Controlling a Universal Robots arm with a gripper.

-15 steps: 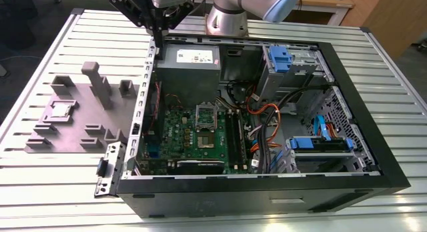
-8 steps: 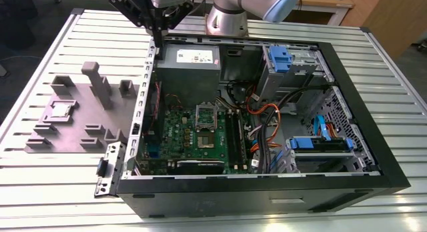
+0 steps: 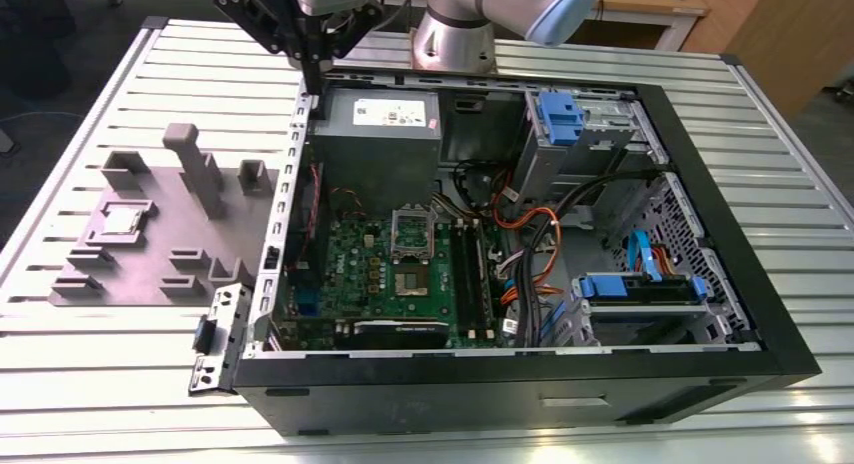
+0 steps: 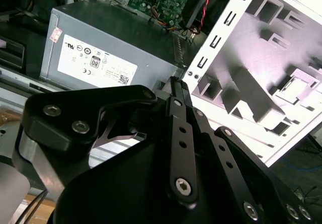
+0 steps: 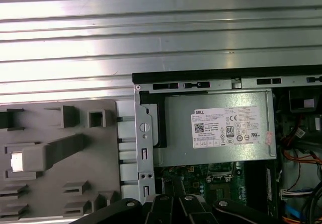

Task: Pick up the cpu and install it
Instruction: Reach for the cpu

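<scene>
1. cpu point(image 3: 124, 221): lies flat in a shallow nest on the grey-purple moulded plate point(image 3: 134, 279), outside the computer case point(image 3: 534, 389), at about 9 o'clock from the case's middle in the exterior view. Not installed yet.
2. Handling, my guess: light, rigid and thin, with a smooth metal lid that could slip. The underside is likely delicate, so no squeezing across the faces and no dragging it.
3. Where to grip, my guess: two opposite edges of the square, jaws straddling it level. The nest walls sit close around it, so there is little room for the tips.
4. My gripper point(image 3: 315, 82) hangs above the case's far rim, close to the power supply point(image 3: 378, 134), at roughly 11 o'clock of the case. From there the cpu is well apart, between 7 and 8 o'clock.
5. Jaws: clenched on nothing. In the second wrist view my fingers point(image 4: 176, 133) run side by side to a point, with no part between them.
6. Pose: the arm point(image 3: 454, 34) rises behind the case at 12 o'clock, wrist tipped down, tips pointing at the rim. The green motherboard point(image 3: 360, 269) lies below, towards 6 o'clock.
</scene>
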